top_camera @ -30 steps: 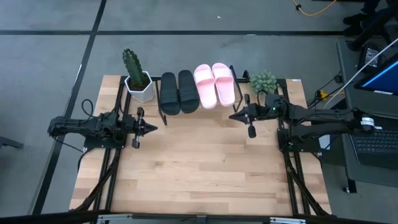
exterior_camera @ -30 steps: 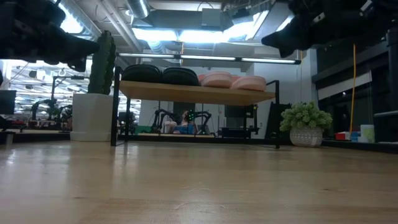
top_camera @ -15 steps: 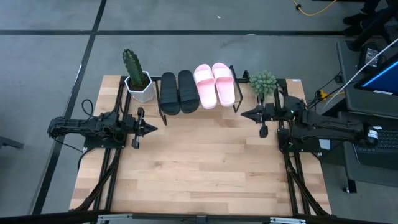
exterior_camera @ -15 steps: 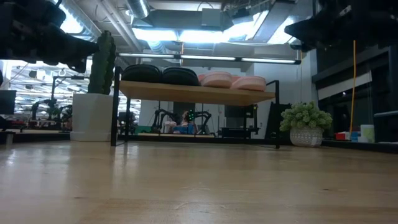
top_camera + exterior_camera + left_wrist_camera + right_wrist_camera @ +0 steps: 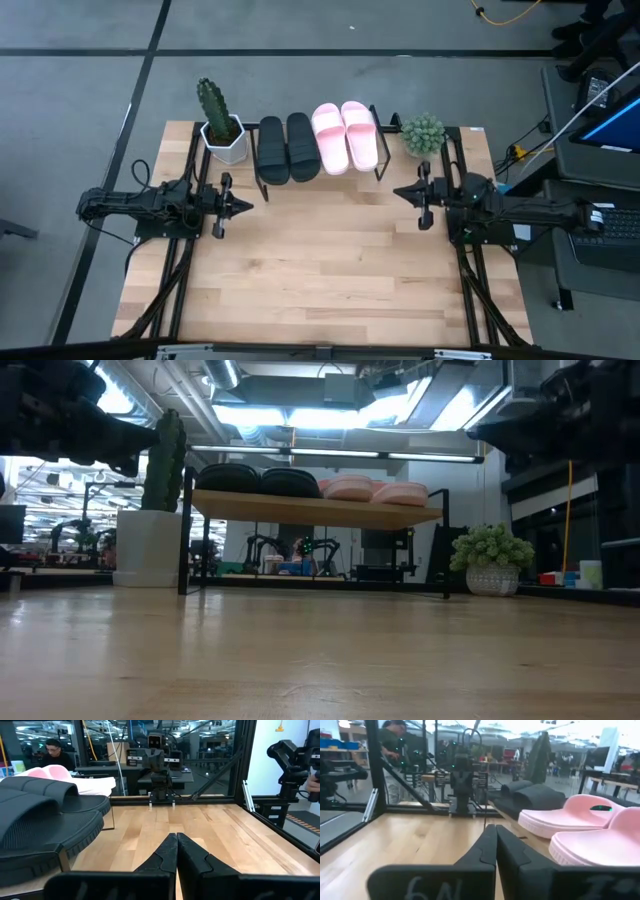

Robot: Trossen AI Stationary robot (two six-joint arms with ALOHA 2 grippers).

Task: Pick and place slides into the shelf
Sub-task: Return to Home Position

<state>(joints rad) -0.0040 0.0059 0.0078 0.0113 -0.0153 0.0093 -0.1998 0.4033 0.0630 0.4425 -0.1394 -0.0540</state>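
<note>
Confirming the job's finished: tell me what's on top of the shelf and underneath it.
On the shelf lie two black slides and two pink slides, side by side. From above they cover the space below; the low view shows nothing standing under the shelf.

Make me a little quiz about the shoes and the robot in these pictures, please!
1. How many slides lie on the shelf?
2. True or false: the black slides lie nearer the cactus than the pink slides do.
3. What do the left hand and the right hand hold? A) a pink slide each B) a black slide each C) nothing

Key:
1. Four: two black and two pink.
2. True.
3. C. Both hands are shut and empty, out over the table, away from the shelf.
</note>
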